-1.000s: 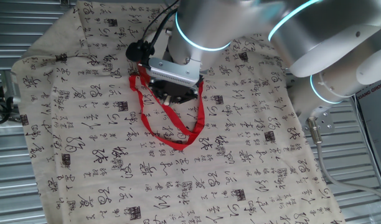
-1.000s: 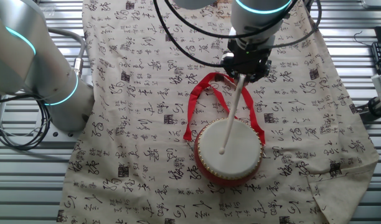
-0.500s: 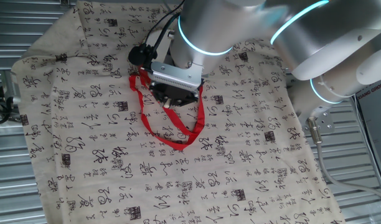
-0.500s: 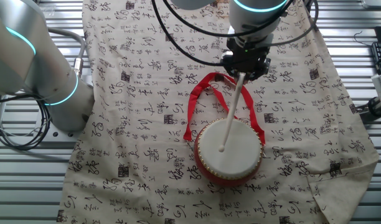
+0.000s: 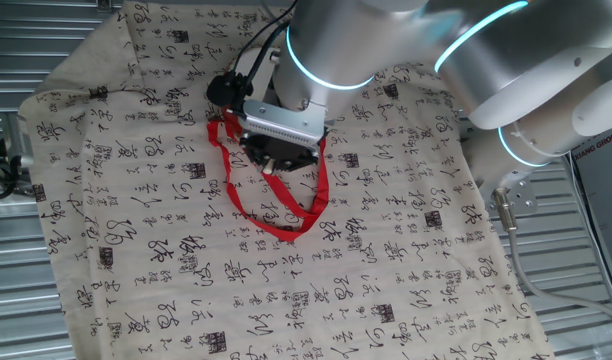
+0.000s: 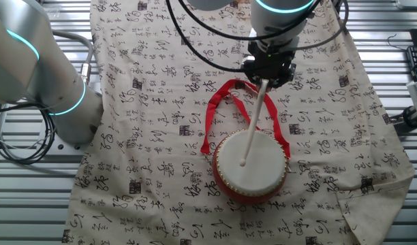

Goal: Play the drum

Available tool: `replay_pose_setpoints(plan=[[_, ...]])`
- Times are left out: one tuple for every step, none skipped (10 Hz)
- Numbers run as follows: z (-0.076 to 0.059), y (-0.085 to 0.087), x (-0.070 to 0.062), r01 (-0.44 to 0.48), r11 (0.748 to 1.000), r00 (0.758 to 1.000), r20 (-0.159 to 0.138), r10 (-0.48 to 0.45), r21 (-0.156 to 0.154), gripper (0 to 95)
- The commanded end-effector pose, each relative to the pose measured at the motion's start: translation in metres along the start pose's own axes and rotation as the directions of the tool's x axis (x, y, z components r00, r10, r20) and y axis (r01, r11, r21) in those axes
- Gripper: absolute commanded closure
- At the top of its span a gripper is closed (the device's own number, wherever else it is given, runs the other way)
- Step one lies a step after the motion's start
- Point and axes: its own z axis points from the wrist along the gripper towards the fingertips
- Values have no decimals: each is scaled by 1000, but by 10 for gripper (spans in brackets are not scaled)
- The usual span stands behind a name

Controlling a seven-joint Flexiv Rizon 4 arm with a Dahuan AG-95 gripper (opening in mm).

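The gripper (image 6: 268, 73) has its jaws pinching a thin white stick (image 6: 253, 124) whose tip meets the drum (image 6: 250, 167) – light, taut-headed, on the cloth-covered surface – so strike the head centre, gently.

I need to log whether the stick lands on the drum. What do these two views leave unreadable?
- One fixed view: the drum is hidden under the arm; only its ribbon strap shows.
- The other fixed view: whether the drumstick tip touches the drum head cannot be judged from above.
- Gripper: its fingers blend into dark housing in both views.
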Motion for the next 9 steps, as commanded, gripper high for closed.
replay_pose_setpoints(plan=[[2, -1, 0, 2, 1000, 1000, -1, -2, 2, 950], [3, -1, 0, 4, 1000, 1000, -3, -4, 2, 950], [4, -1, 0, 5, 1000, 1000, -1, -5, 4, 950], [5, -1, 0, 5, 1000, 1000, 2, -5, 5, 950], [7, -1, 0, 5, 1000, 1000, 4, -5, 9, 950], [7, -1, 0, 5, 1000, 1000, 4, -5, 9, 950], [9, -1, 1, 5, 1000, 1000, 8, -5, 12, 950], [9, -1, 0, 8, 1000, 1000, 6, -8, 12, 950], [9, -1, 0, 7, 1000, 1000, 7, -7, 12, 950]])
